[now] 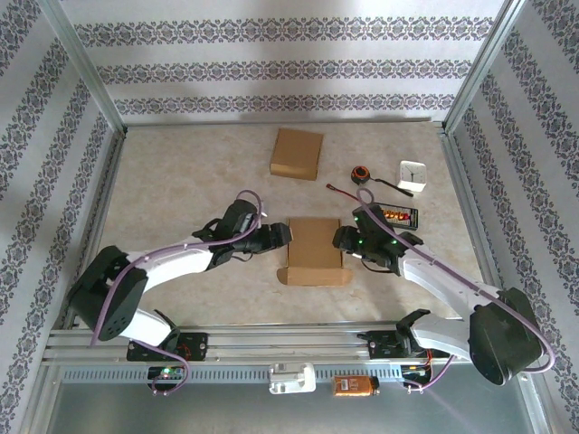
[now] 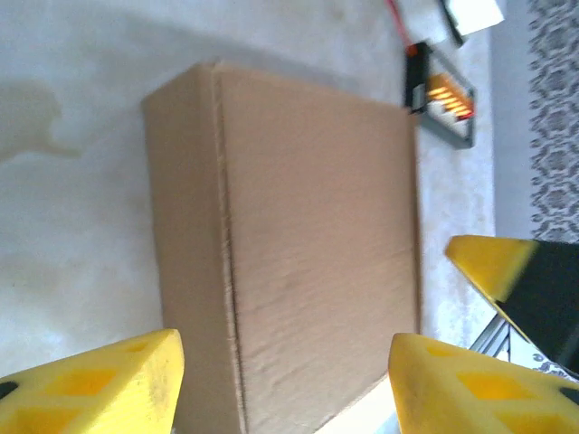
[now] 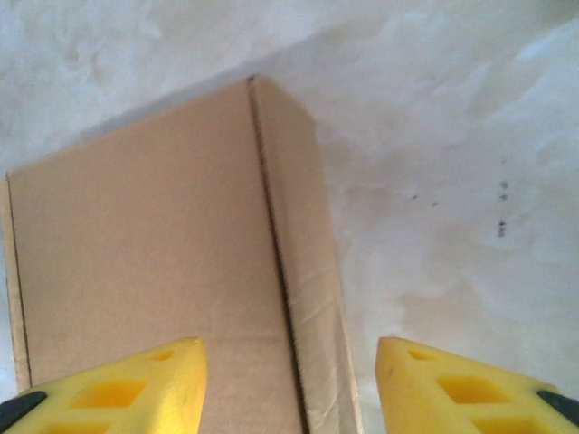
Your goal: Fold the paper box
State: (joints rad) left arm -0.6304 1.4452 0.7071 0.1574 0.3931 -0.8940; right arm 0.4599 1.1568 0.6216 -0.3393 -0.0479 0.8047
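Overhead camera looks down from behind; both wrist cameras closely face the box (image 2: 308,253).

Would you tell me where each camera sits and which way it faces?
Top external: above and behind, looking down on the table; both arms show.
Left wrist: on the left arm, facing across the paper box; yellow jaws show.
Right wrist: on the right arm, facing the box's edge; yellow jaws show.
All three share the box.
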